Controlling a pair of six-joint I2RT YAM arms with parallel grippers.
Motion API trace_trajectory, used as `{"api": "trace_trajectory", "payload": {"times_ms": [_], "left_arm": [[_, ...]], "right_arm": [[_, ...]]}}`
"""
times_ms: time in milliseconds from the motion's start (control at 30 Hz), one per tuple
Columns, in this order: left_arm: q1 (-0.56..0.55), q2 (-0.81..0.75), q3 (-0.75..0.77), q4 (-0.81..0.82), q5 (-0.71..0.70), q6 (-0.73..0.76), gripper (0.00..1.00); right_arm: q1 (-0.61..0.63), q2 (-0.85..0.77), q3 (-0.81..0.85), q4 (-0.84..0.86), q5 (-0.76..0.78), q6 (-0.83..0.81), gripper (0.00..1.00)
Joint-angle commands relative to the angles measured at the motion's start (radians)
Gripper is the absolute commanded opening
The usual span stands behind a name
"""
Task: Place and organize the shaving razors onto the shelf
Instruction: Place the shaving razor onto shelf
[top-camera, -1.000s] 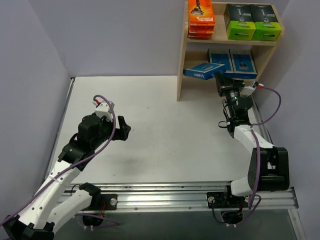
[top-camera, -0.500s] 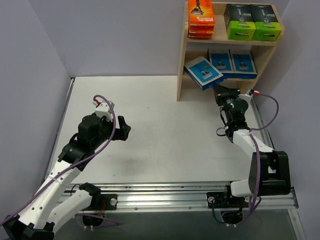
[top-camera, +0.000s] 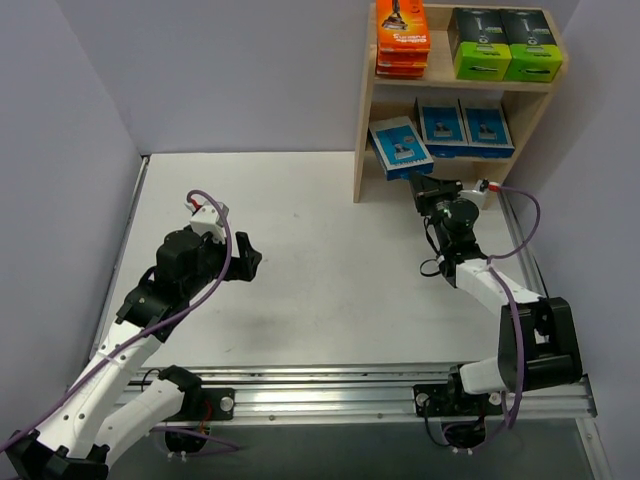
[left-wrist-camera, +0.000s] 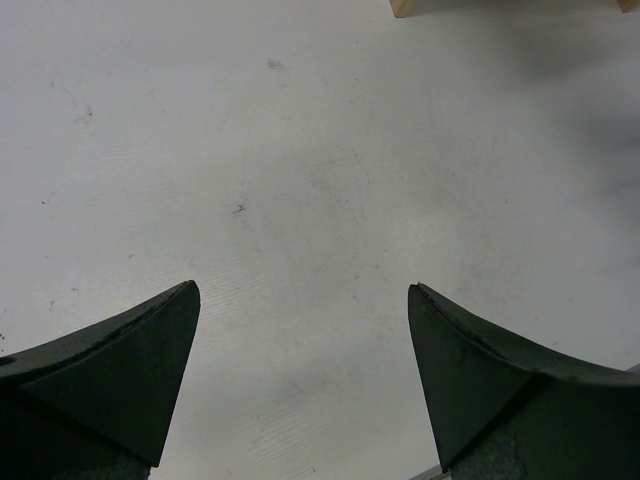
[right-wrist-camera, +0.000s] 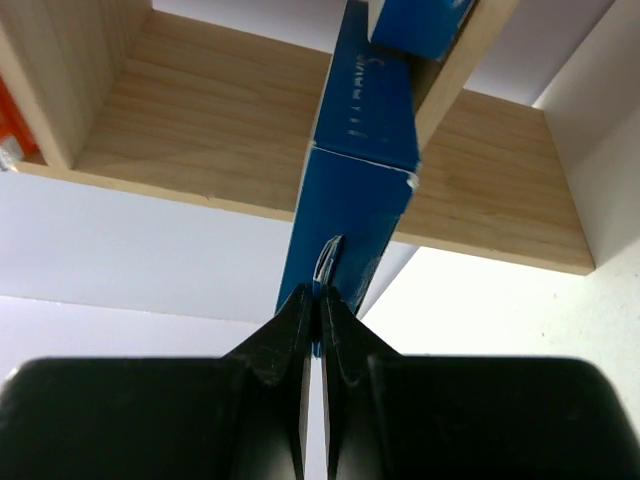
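Note:
The wooden shelf (top-camera: 366, 120) stands at the back right. Its top tier holds stacked orange packs (top-camera: 402, 38) and two black boxes with lime-green ends (top-camera: 504, 45). Two blue boxes (top-camera: 464, 125) stand on the lower tier. My right gripper (top-camera: 418, 180) is shut on a third blue box (top-camera: 399, 146) and holds it tilted at the lower tier's left front. In the right wrist view the box (right-wrist-camera: 355, 190) is edge-on between my fingertips (right-wrist-camera: 318, 300), under the wooden board (right-wrist-camera: 190, 130). My left gripper (top-camera: 245, 262) is open and empty over the table; it also shows in the left wrist view (left-wrist-camera: 300, 330).
Grey walls close the table on the left, back and right. A metal rail (top-camera: 400, 390) runs along the near edge. The shelf's left side panel stands beside the held box.
My right gripper has moved left and turned the blue box from lying flat to standing tilted at the lower tier's left front. The left arm has not moved.

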Motion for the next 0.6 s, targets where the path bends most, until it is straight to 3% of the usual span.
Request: {"api": "trace_trajectory", "payload": {"times_ms": [0,567], "left_arm": [[-0.003,-0.006,0.007,0.023,-0.008,0.001,0.94],[-0.003,-0.012,0.009,0.02,-0.018,0.003,0.94]], "right_arm": [[0.028,0.022,0.059,0.027,-0.002,-0.017,0.0],[0.051,0.149,0.175,0.047,-0.037,0.012,0.06]]}}
